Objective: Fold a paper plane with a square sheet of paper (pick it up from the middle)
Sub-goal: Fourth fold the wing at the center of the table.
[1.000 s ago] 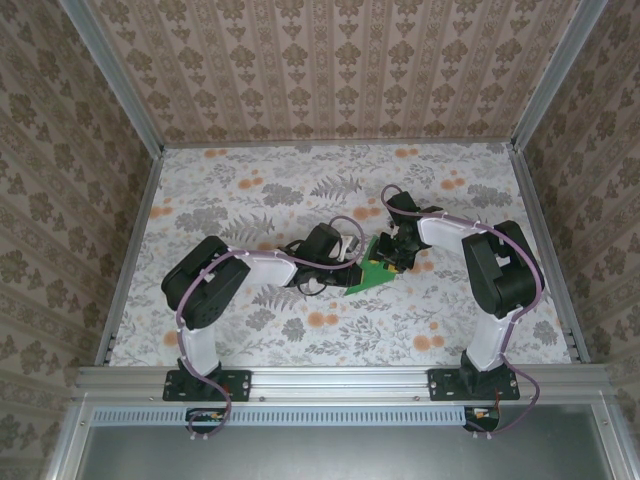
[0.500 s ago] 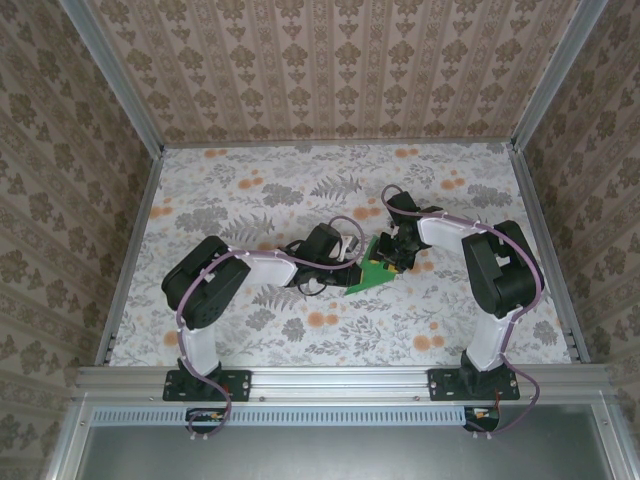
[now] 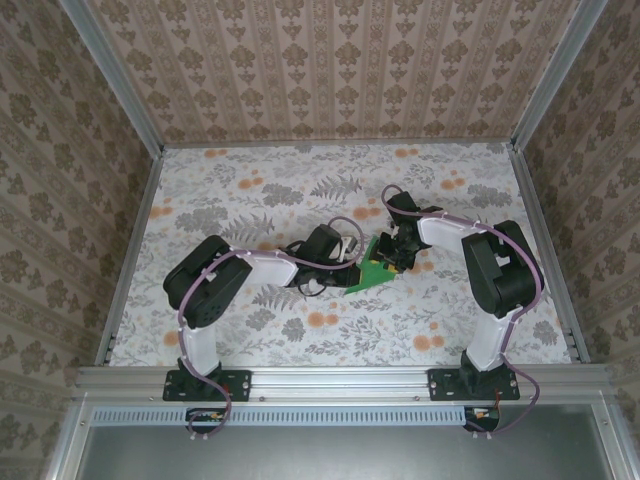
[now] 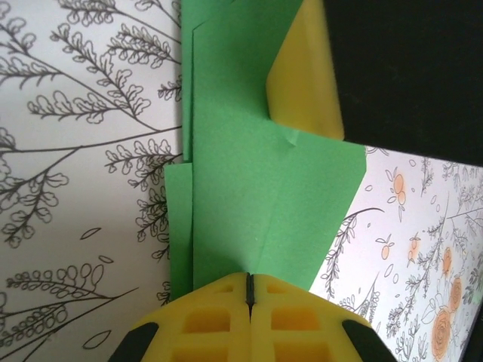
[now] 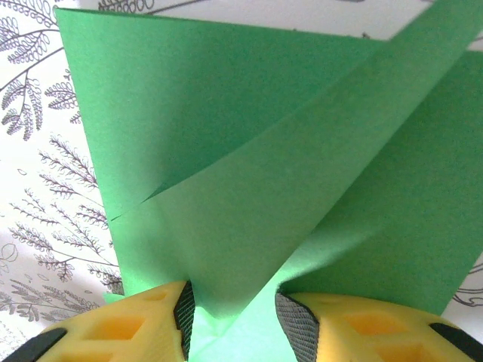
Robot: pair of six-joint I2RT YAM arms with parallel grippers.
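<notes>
A: Where's the green paper (image 3: 372,272)?
B: Mid-table (image 3: 250,190), a bit right of centre, between the two arms. Already folded, several layers, with a point aimed near-left in the overhead view.

A: Left gripper (image 3: 350,264)?
B: It comes in from the left. In the left wrist view its fingertips (image 4: 249,290) are pressed tight together, with the near edge of the green paper (image 4: 256,188) running right into the seam. So it's clamped on the paper's edge.

A: Layers visible there?
B: Yes, a narrower strip sticks out on the left under the top sheet. There's a small dent where a yellow finger (image 4: 302,83) of the other arm sits on the paper at the far end.

A: Right gripper (image 3: 392,256)?
B: It's on the far-right side of the paper. In the right wrist view the jaws (image 5: 230,317) stand partly apart and a raised pointed flap of the paper (image 5: 249,181) dips between the pads. Only the left pad looks to be close to it. It's not really pinched, just straddled.

A: Paper flat?
B: Partly. That flap stands up, and the rest lies on the table.
</notes>
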